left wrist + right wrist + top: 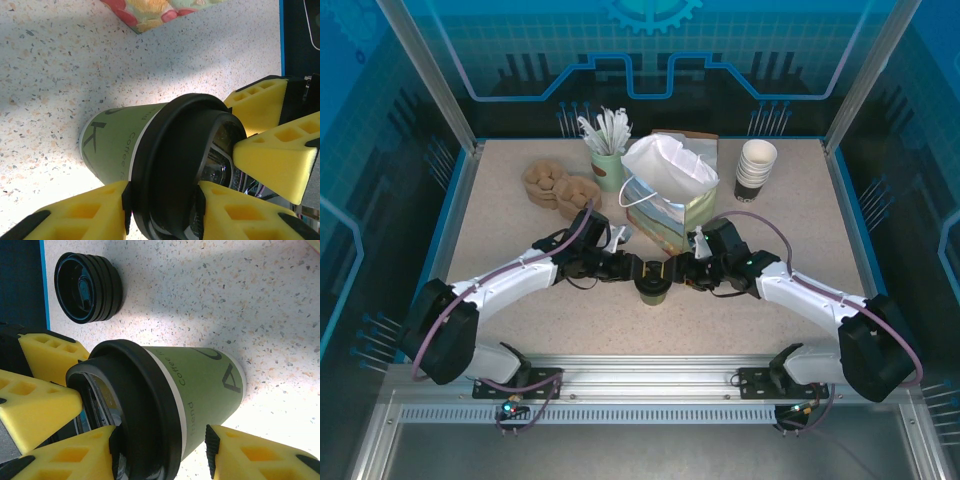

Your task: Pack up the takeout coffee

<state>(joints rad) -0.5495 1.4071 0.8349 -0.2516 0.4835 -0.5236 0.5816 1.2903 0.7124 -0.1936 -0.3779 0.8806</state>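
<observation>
A: Checking progress: is the cup [652, 284] packed yet?

B: No. It looks to stand on the table [500, 230], just in front of the bag [672, 200], not inside. Lift + drop-in are left, I'd say.

A: Grippers?

B: Cup's between the 2. L gripper [162, 200] pinches the lid [170, 165] at its rim. R gripper [162, 447] straddles the cup, partly spread. Can't tell if it's gripping.
</observation>
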